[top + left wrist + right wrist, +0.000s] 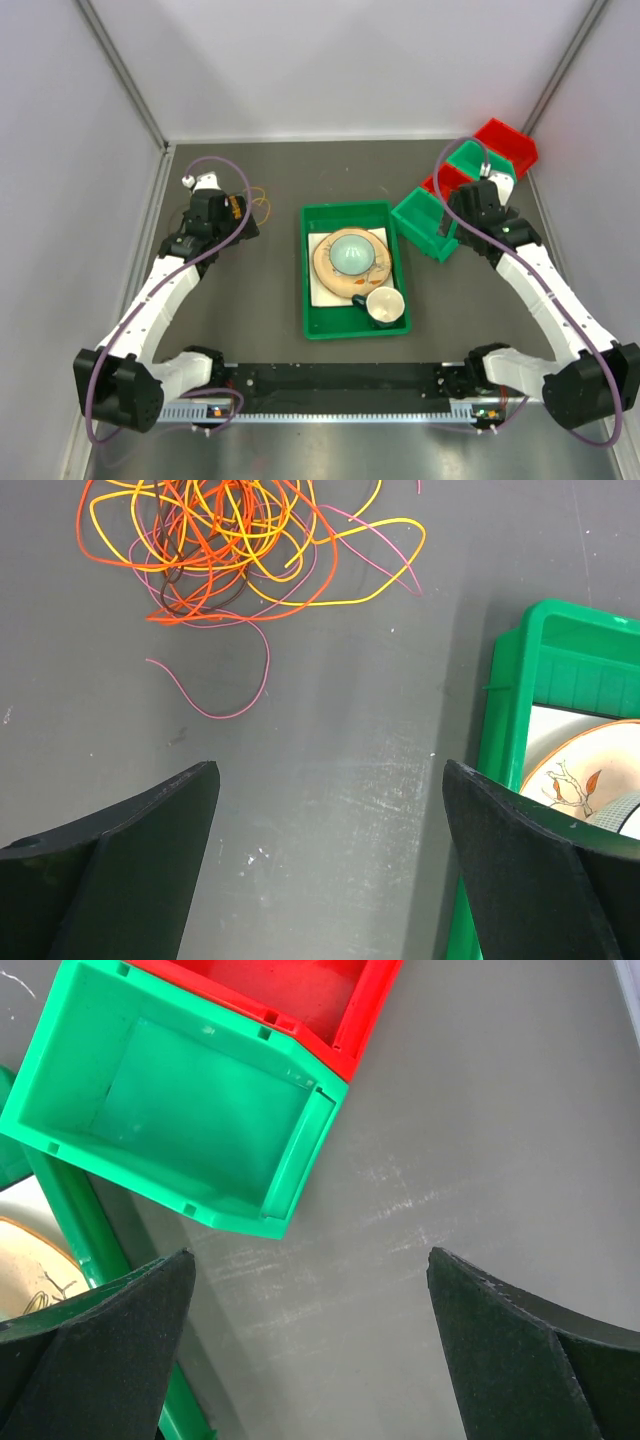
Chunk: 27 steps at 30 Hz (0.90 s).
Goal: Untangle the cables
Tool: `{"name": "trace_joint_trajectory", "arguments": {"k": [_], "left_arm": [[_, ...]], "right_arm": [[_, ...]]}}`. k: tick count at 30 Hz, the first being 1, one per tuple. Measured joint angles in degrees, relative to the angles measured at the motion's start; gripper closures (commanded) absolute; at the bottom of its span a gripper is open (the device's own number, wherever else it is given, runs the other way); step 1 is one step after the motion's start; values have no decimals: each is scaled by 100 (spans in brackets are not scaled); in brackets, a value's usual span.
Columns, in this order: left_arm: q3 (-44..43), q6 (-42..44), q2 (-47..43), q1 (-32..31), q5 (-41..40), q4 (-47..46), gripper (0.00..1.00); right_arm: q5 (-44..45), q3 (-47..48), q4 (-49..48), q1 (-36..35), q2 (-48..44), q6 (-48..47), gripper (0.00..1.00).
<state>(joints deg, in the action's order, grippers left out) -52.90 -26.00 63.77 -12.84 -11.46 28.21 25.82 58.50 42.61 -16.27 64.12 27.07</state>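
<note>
left pincer (330, 780): jaws spread wide with nothing between them, bare counter (350, 680) showing in the gap; the cables (235, 550) lie on the counter beyond the fingertips and apart from them, as one knotted heap of orange, yellow, pink and a few dark strands; a single pink strand loops out of the heap toward the pincer without reaching it; in the top view the heap sits just beside the left arm's head, left of the green tray (305, 290) and not touching it; the tray holds a plate (325, 268) with a pale bowl (352, 252) on it, and a cup (385, 304) at its near right corner; right pincer (310, 1260): jaws likewise wide apart, holding nothing, hanging over bare counter just beside a green bin (190, 1120) that touches a red bin (300, 990); this pincer is well apart from the cables
</note>
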Motion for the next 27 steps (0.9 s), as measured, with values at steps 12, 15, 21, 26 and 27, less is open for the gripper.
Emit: {"name": "trace_joint_trajectory", "arguments": {"k": [12, 15, 21, 26, 27], "left_arm": [[0, 0, 52, 0, 4, 2, 1], [0, 0, 52, 0, 4, 0, 1], [0, 0, 68, 0, 7, 0, 1], [0, 46, 223, -120, 2, 0, 1], [0, 55, 251, -232, -26, 2, 1]], "right_arm": [[-433, -197, -146, 0, -101, -140, 1], [-494, -256, -170, 0, -175, -197, 1], [-570, -302, -326, 0, -299, -247, 1], [-765, -535, -485, 0, -481, -256, 1], [-828, -601, -514, 0, -529, -258, 1]]}}
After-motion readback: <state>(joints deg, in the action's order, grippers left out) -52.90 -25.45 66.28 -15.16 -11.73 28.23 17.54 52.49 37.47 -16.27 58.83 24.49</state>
